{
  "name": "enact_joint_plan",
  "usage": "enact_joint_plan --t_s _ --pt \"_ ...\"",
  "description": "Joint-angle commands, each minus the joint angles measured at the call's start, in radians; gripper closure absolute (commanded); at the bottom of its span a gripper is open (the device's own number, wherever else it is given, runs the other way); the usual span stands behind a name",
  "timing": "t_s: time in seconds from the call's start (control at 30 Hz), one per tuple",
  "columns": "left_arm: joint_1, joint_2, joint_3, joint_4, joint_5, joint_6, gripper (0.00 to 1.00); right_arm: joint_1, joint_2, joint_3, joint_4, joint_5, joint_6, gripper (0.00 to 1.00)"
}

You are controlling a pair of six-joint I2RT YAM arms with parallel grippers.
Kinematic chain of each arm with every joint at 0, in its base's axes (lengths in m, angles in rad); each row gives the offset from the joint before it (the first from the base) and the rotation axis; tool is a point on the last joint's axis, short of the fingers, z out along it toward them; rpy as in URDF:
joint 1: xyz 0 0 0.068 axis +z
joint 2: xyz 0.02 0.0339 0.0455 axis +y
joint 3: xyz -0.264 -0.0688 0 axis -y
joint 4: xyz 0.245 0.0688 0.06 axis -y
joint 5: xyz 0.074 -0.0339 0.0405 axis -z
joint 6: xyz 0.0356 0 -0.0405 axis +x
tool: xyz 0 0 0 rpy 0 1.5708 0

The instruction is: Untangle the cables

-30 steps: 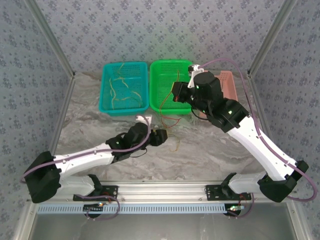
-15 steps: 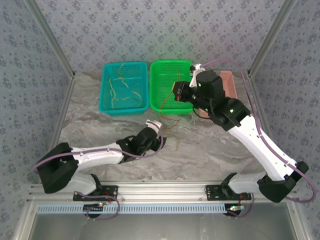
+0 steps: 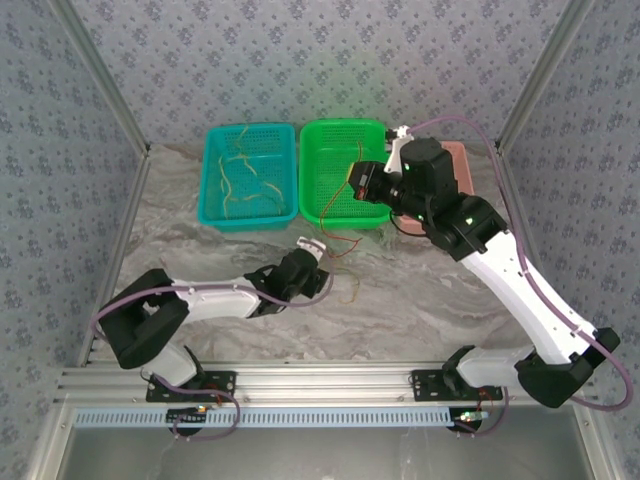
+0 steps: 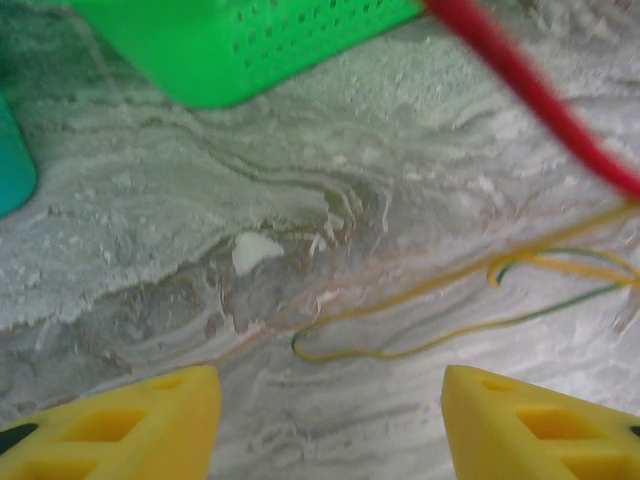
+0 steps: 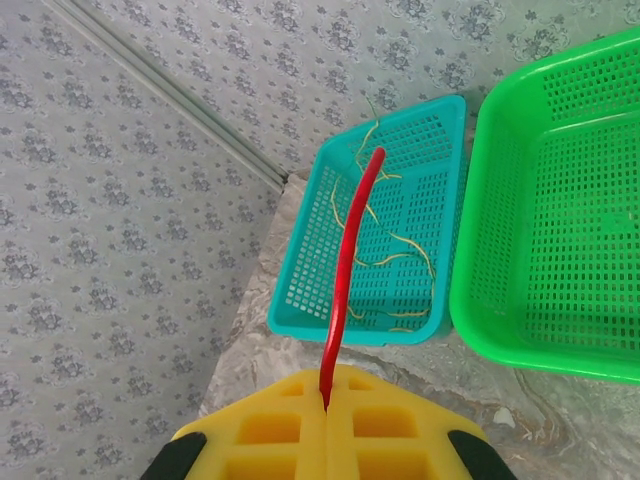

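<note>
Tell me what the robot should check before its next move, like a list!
1. Grip: the right gripper is shut on the red cable: ok.
2. Free hand: the left gripper is open and holding nothing: ok.
3. Next target: the yellow-green cable lies on the table just ahead of the left gripper: ok.
4. Red cable free of the yellow-green cable: cannot tell. They come close together at the edge of the left wrist view.
5. Room in the green basket: ok, the part in view is bare.
</note>
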Motion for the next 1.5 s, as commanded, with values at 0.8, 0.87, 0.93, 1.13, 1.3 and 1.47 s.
enact_joint_plan --t_s 0.8,0.87,0.93,1.13,1.3,1.47 --pt "0.063 -0.109 -0.04 0.011 -0.022 -0.107 1.0 -0.102 -0.102 -0.003 -0.134 0.123 -0.071 1.0" --pt "0.102 -0.174 -0.086 -0.012 -0.024 -0.169 1.0 -0.122 -0.118 -0.012 -0.153 0.135 -0.105 1.0" --pt "0.161 -0.243 -0.129 -0.026 0.036 -0.224 1.0 -0.133 -0.13 -0.017 -0.169 0.138 -0.127 1.0" --pt "0.328 -0.465 -0.196 -0.121 0.165 -0.335 1.0 -0.14 -0.178 -0.083 -0.217 0.199 -0.171 1.0" --pt "0.48 -0.557 -0.204 -0.241 0.258 -0.382 1.0 -0.179 -0.241 -0.108 -0.208 0.215 -0.179 1.0" --pt "0.57 -0.598 -0.215 -0.296 0.307 -0.398 1.0 -0.199 -0.247 -0.085 -0.228 0.204 -0.205 1.0"
